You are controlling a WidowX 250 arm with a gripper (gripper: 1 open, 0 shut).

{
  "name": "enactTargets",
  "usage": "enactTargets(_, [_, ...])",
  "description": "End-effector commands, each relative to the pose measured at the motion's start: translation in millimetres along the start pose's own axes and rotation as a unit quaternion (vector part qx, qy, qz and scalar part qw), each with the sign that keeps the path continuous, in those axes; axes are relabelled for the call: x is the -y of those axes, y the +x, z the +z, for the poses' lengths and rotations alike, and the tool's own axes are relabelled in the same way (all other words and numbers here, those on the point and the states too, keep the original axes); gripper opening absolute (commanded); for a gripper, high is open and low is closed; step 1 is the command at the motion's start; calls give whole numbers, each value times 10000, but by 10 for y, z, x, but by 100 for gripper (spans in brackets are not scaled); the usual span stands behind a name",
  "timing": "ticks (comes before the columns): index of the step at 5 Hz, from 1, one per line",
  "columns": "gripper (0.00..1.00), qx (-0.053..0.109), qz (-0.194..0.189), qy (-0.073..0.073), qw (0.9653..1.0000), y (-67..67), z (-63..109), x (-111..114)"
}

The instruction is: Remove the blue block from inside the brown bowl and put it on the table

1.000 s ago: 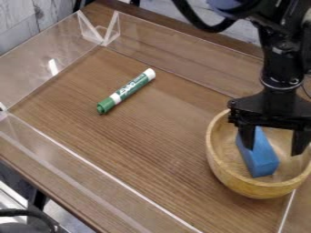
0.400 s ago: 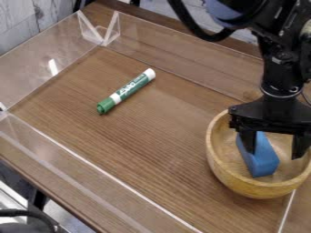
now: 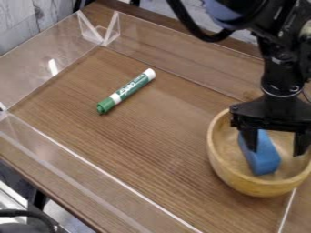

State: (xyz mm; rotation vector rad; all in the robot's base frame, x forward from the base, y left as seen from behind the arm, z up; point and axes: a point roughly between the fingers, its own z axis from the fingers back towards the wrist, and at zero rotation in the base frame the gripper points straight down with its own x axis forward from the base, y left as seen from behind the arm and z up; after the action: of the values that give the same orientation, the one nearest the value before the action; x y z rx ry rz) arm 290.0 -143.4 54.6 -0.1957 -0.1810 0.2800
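The brown bowl [image 3: 232, 175] sits on the table [image 3: 145, 136] at the near right. Inside it rests the blue block [image 3: 263, 155], standing on the bowl's floor toward the right side. My black gripper [image 3: 272, 140] points down into the bowl with its jaws open, one finger on each side of the block's upper end. The fingers [image 3: 246, 141] reach below the rim. I cannot tell whether they touch the block.
A green-and-white marker [image 3: 125, 91] lies near the middle of the table. Low clear acrylic walls [image 3: 55, 64] border the tabletop, with a corner at the back left. The bowl stands close to the right wall and the front edge.
The gripper has sunk very slightly into the bowl around the block. Its jaws stay open and the bowl, with the block in it, has shifted slightly toward the back right.
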Motion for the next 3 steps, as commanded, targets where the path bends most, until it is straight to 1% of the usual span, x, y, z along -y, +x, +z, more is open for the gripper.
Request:
enactTargets(1, [100, -21, 5, 36, 10000, -34, -119, -3])
enactTargets(3, [100, -21, 107, 67, 9999, -55, -266, -22])
